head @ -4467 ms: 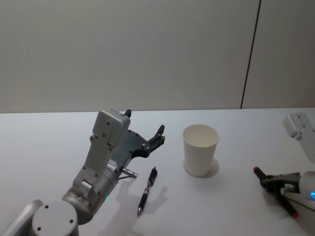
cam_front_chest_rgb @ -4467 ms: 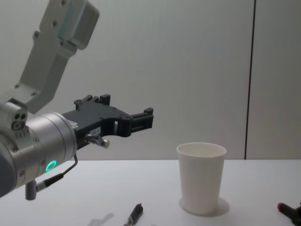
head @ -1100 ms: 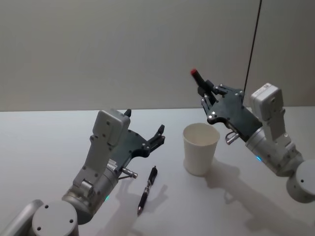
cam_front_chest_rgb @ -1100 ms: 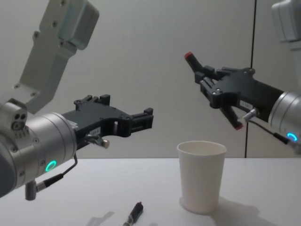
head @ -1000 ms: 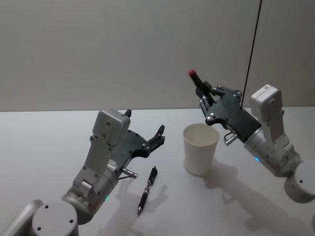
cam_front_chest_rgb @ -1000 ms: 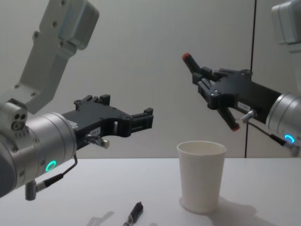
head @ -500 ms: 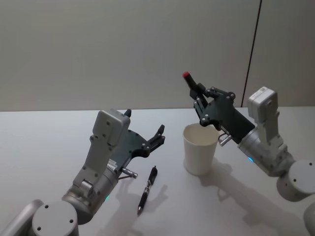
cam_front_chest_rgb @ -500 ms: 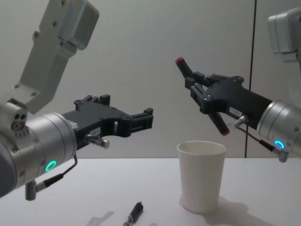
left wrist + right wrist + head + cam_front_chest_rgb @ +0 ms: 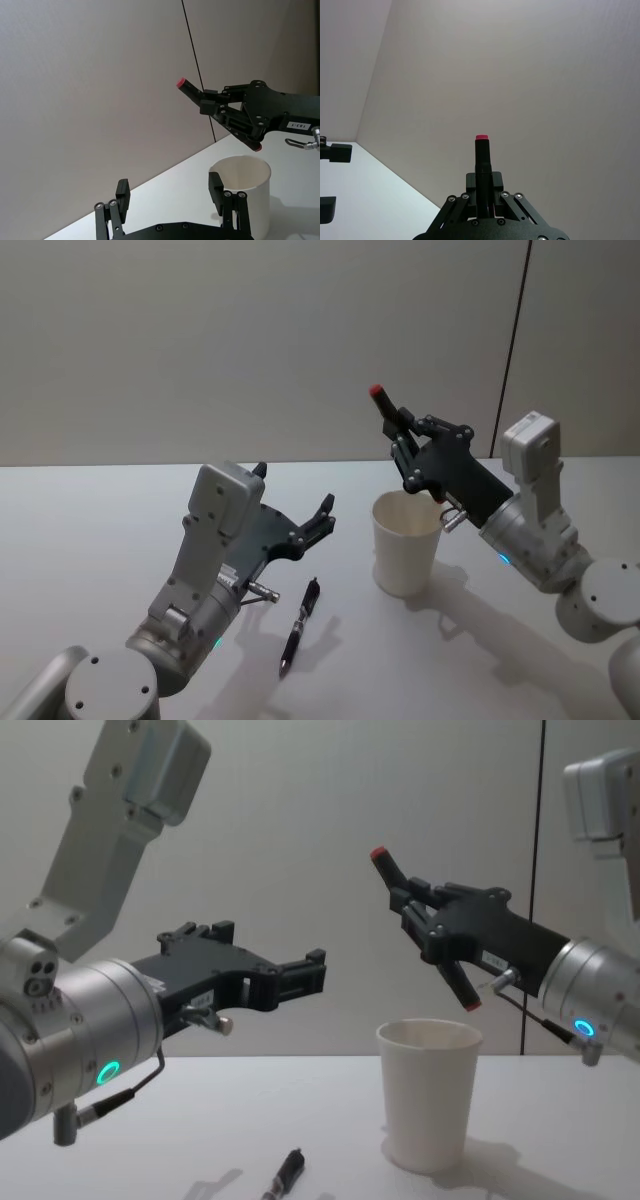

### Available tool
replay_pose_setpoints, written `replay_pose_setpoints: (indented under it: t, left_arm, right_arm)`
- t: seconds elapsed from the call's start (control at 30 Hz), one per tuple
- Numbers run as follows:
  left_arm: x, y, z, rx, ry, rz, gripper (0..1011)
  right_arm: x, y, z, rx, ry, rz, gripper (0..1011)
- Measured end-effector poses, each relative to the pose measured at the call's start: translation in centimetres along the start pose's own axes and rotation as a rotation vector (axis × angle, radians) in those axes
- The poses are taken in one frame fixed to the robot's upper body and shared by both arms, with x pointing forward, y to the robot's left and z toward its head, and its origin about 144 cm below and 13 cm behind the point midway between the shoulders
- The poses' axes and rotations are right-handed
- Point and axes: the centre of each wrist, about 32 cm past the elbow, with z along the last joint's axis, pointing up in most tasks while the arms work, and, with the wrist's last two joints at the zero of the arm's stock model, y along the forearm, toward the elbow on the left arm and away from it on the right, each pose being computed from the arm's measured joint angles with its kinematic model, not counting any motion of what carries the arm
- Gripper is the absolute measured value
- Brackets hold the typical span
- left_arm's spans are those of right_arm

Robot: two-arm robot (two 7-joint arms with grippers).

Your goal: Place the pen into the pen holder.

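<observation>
My right gripper (image 9: 428, 927) is shut on a black pen (image 9: 392, 872) with red ends, held tilted in the air. Its lower tip hangs just above the rim of the pen holder (image 9: 428, 1098), a white paper cup standing upright on the table. From the head, the pen (image 9: 385, 410) and right gripper (image 9: 410, 455) are over the far side of the pen holder (image 9: 405, 545). The right wrist view looks up the pen (image 9: 482, 157) between the fingers (image 9: 462, 200). My left gripper (image 9: 296, 492) hovers open left of the cup, nothing in it.
A second black pen (image 9: 298, 628) lies on the white table (image 9: 100, 540) below my left gripper (image 9: 272, 952), left of the cup. A plain wall with a dark vertical seam (image 9: 508, 350) stands behind.
My right gripper has carried the pen up from the table's right side, then left and slightly down over the cup. The left arm and the pen on the table have not moved.
</observation>
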Motion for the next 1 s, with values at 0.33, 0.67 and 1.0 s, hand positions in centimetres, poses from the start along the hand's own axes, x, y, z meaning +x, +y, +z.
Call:
replay_pose_setpoints:
  t: [0.33,0.67,1.0]
  left_arm:
    - [0.0,0.0,0.0,0.000,0.000,0.000,1004]
    - [0.0,0.0,0.0,0.000,0.000,0.000,1004]
    - [0.0,0.0,0.0,0.000,0.000,0.000,1004]
  right_arm:
    - [0.2,0.3,-0.5,-0.027,0.025,0.007,167]
    - [0.4,0.6,-0.9,-0.064,0.061,0.019,167]
    - [0.5,0.7,-1.2,-0.081,0.079,0.030,363]
